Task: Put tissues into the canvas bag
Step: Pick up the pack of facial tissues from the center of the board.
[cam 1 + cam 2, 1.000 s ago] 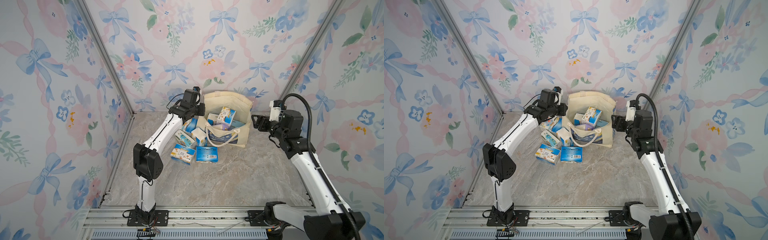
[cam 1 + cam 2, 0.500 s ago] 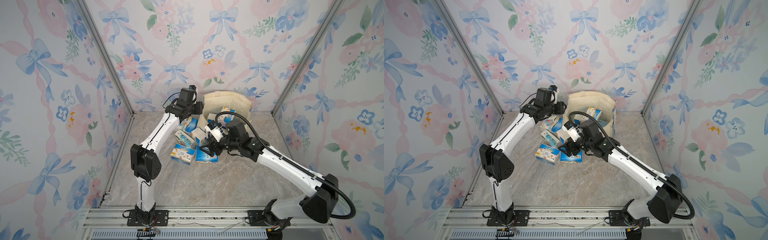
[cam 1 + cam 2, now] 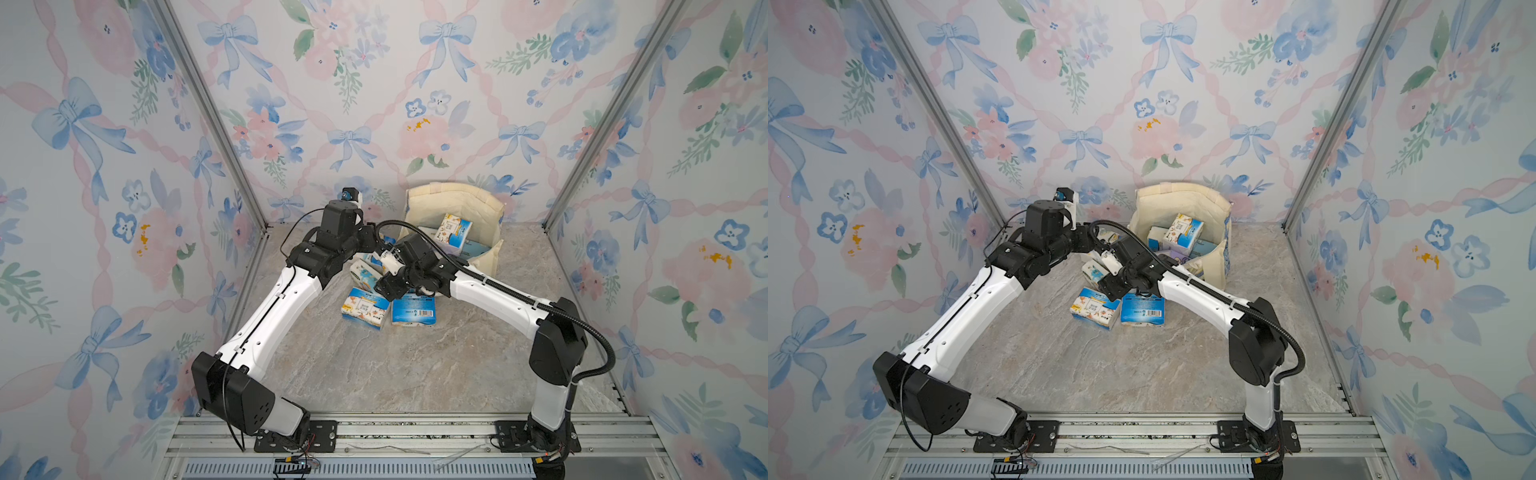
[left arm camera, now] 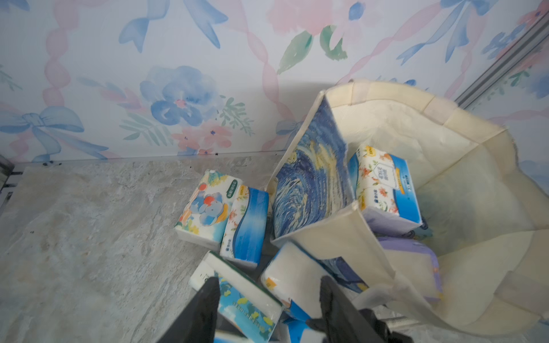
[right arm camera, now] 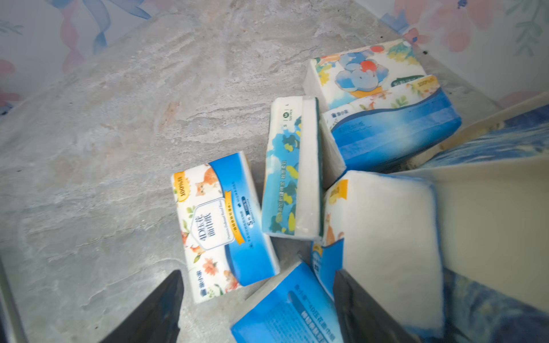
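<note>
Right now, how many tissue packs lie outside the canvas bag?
6, clustered beside the canvas bag: elephant-print pack, blue-wave pack touching it, teal pack, white-ended pack against the bag, cat-print pack, barcode pack. Others may be hidden.

canvas bag (image 3: pixel 457 199) mouth open upward, tissues (image 3: pixel 365 306) crowd its side (touching), front floor (image 3: pixel 374 374) free

Canvas bag (image 4: pixel 416 133): woven cloth, matt; cream lining slightly rough, outer side printed.
Tissues (image 5: pixel 225 225): thin plastic film wrappers, smooth, faintly glossy.
Tabletop (image 3: pixel 395 365): stone-patterned surface, matt.
Walls (image 3: pixel 353 83): smooth, matt, floral print.
Base rails (image 3: pixel 415 432): bare metal, dull sheen.
Arm links (image 3: pixel 282 307): smooth white shells, slight gloss; joints matt black.
</note>
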Motion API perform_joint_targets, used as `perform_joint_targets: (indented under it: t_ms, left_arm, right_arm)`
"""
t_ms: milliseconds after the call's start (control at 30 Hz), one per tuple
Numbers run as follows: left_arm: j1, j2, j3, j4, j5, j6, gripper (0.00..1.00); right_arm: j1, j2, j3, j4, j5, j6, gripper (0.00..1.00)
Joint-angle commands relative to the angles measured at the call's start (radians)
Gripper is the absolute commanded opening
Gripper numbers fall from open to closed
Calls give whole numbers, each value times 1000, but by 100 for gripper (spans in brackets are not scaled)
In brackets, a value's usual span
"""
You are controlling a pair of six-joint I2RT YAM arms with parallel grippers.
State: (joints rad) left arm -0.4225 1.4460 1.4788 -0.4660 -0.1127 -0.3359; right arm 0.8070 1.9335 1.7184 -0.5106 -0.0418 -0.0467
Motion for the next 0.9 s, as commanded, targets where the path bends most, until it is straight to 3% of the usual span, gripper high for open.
perform_joint_targets:
  t_ms: [0,267,867]
  left_arm:
    - [28,-41,-83,33,-18,-9,57]
    - [71,-81,-139,36,-2,-6,56]
    - [92,-57,-150,36,26,-9,56]
  right_arm:
    - [-6,78,105,-88,151,-25,81]
    - [-35,224,286,-190,224,0,84]
    - [-29,239,282,-191,378,-16,99]
